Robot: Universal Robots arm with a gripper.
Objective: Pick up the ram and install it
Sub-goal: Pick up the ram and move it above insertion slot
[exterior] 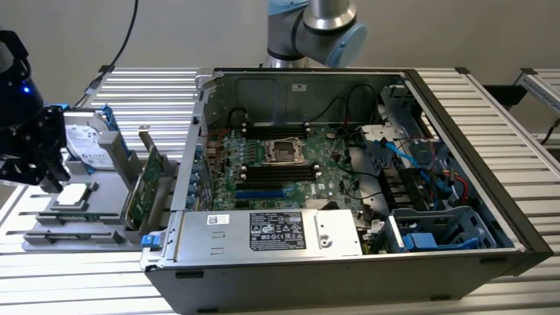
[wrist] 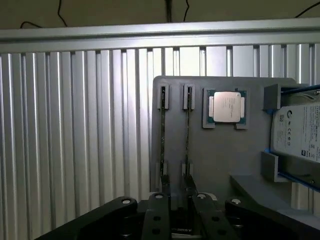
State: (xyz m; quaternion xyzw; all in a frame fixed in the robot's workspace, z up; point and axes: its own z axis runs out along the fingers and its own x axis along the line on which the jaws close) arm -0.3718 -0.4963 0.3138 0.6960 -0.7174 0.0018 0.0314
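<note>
I'm at the pick-up step: my end effector [wrist: 181, 197] hangs with fingers [wrist: 157, 215] apart, clear of the ram [wrist: 187, 135], which stands edge-on in the grey holder [wrist: 220, 160] at 9 o'clock from the computer case [exterior: 306, 282]. A grasp, I judge, needs the stick centred.

Your exterior view sits high and well back, looking down at an angle over the open computer case [exterior: 332, 285] on the slatted worktop [exterior: 144, 92], with the grey parts tray [exterior: 61, 237] at the exterior view's left. Your wrist view looks straight down on that tray from close above, with the tool [wrist: 176, 200] in its foreground. Both views share the tray, its processor [wrist: 226, 107] and the hard drive [exterior: 86, 144] beside it.
</note>
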